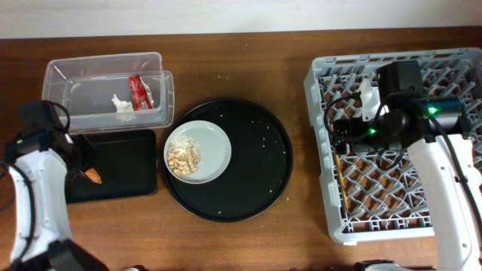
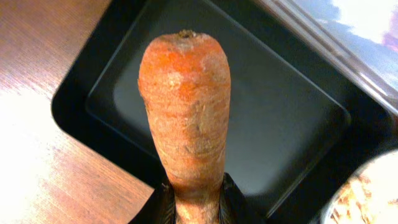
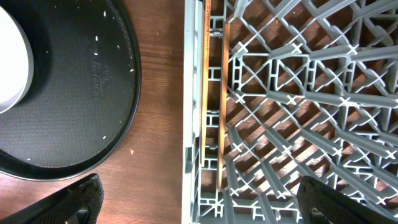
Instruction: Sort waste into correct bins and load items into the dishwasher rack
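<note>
White arm links (image 1: 444, 188), black joints (image 1: 399, 79), green LEDs (image 1: 431, 111)

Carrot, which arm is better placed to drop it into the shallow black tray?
Left. Its jaws grip the carrot over the tray; the right arm is far off over the rack.

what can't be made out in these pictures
Overhead: the right arm covers the middle of the dishwasher rack, hiding whatever lies there.
Overhead: the left arm hides most of the carrot.
Left wrist: the left gripper is mostly cut off by the bottom edge.
Right wrist: the white plate is cut off by the left edge.
</note>
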Tool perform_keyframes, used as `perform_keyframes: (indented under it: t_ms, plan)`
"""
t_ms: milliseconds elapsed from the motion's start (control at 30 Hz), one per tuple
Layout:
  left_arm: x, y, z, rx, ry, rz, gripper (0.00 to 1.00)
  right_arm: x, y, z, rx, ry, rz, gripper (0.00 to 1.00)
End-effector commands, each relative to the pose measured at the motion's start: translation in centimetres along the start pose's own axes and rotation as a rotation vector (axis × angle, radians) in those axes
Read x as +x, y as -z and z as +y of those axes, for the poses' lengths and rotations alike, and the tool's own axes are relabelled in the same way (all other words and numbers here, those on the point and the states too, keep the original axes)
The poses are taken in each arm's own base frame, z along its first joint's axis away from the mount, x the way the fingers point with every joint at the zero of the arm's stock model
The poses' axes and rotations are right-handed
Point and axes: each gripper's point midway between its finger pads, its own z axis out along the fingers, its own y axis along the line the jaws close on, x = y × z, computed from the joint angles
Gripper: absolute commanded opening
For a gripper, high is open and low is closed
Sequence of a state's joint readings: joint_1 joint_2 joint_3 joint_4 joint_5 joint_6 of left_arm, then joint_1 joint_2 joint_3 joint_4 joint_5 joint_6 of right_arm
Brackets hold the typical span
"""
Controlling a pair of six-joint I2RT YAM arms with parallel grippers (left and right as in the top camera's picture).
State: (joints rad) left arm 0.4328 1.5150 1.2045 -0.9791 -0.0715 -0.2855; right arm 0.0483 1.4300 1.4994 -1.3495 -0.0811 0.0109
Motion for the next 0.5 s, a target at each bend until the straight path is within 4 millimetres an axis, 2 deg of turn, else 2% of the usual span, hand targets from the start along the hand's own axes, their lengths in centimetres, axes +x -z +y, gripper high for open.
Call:
perform_keyframes:
  t_ms: [0,67,100,133,167,200,233,267,300,367,400,467]
  plan:
    - [-0.2,-2.9,1.5,-0.038,0.059,0.068,0.04,0.1,-0.1,0.1,-0.011,-0.009,0.005,0.99]
    - [0.1,-3.9,1.7,-0.048,0.063,0.097,0.08,0.1,-0.1,0.1,-0.011,-0.009,0.005,0.99]
    - [0.2,-4.2,1.8,-0.051,0.062,0.106,0.23,0.1,-0.1,0.1,-0.011,-0.009,0.005,0.99]
    - [0.2,-4.2,1.7,-0.05,0.062,0.107,0.27,0.1,-0.1,0.1,-0.011,-0.009,0.006,0.99]
    - [0.1,-4.2,1.7,-0.05,0.062,0.106,0.37,0.1,-0.1,0.1,-0.011,-0.009,0.005,0.99]
    - [0.1,-4.2,1.7,-0.049,0.062,0.105,0.64,0.1,-0.1,0.1,-0.011,-0.009,0.005,0.99]
    - [-0.1,-4.0,1.7,-0.048,0.062,0.101,0.73,0.1,-0.1,0.1,-0.012,-0.009,0.006,0.99]
    - [-0.6,-3.3,1.6,-0.047,0.063,0.096,0.75,0.2,-0.1,0.1,-0.011,-0.01,0.008,0.99]
    - [-1.3,-2.1,1.5,-0.045,0.062,0.09,0.76,0.2,-0.1,0.1,-0.011,-0.01,0.01,0.99]
    - [-3.8,2.5,0.3,-0.006,0.031,0.042,0.76,0.2,-0.1,0.1,-0.011,-0.01,0.009,0.99]
    - [-4.6,4.5,-1.0,0.047,-0.02,0.021,0.76,0.2,-0.1,0.1,-0.011,-0.01,0.008,0.99]
    - [-5.5,8.6,-4.9,0.175,-0.135,-0.029,0.76,0.2,-0.1,0.1,-0.011,-0.01,0.008,0.99]
